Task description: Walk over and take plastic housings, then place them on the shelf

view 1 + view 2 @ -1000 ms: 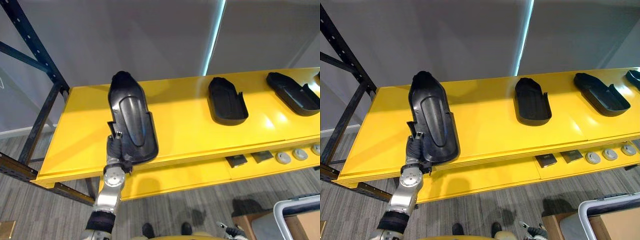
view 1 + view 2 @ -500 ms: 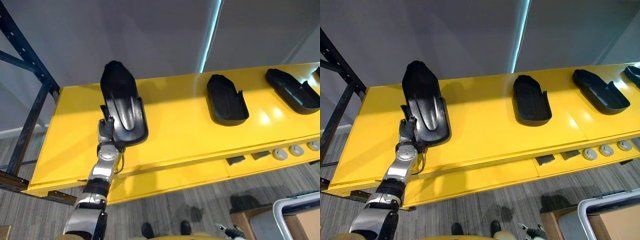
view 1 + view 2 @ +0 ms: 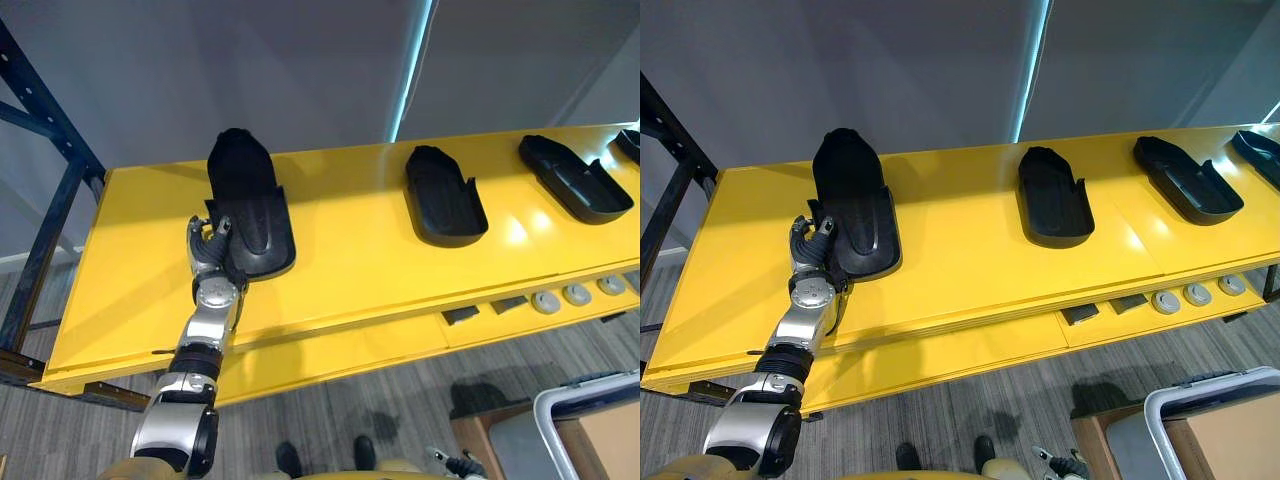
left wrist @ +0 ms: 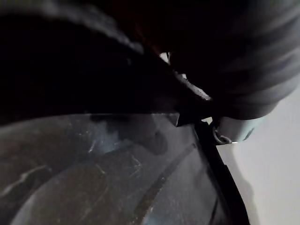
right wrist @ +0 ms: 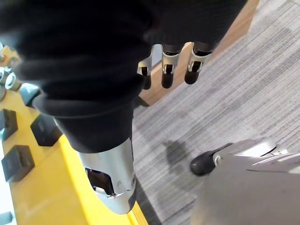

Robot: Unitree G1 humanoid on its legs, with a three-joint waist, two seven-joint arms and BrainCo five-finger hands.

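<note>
Black rack upright (image 3: 40, 265) at far left, top and bottom cut off by the frame. The yellow shelf (image 3: 350, 250) runs across the eye views, its right end cut off.

Left hand (image 3: 207, 250) is at the near-left corner of the first housing (image 3: 245, 195), touching it. The hand covers part of that corner. The left wrist view is nearly black, just the housing's scuffed surface (image 4: 93, 178) up close under the dark cover, so I cannot tell whether this hand grips the edge or lies loose against it.

The housing lies on the shelf's left part, long axis front to back. It is matt black plastic, long and shoe-shaped, with a rounded far end, a raised smoother panel down the middle and a wider near end with a rim. It is not flat on the shelf yet, its far end stands up above the back edge; the underside is hidden.

Second housing (image 3: 443, 195) lies mid-shelf, well apart, hollow side up. Third housing (image 3: 573, 178) is further right, angled. Fourth housing (image 3: 1262, 155) is cut off at the right edge.

On the lower ledge under the shelf front sit dark square blocks (image 3: 460, 315), then round discs (image 3: 546, 302), too small to read detail.

Light-rimmed bin (image 3: 1210, 385) at the bottom right corner is cut off, with brown cardboard inside.

Right hand (image 5: 168, 70) hangs low beside the ledge over grey floor (image 5: 243, 93), fingers straight down and relaxed, holding nothing; the thumb's tip shows below the cover.
</note>
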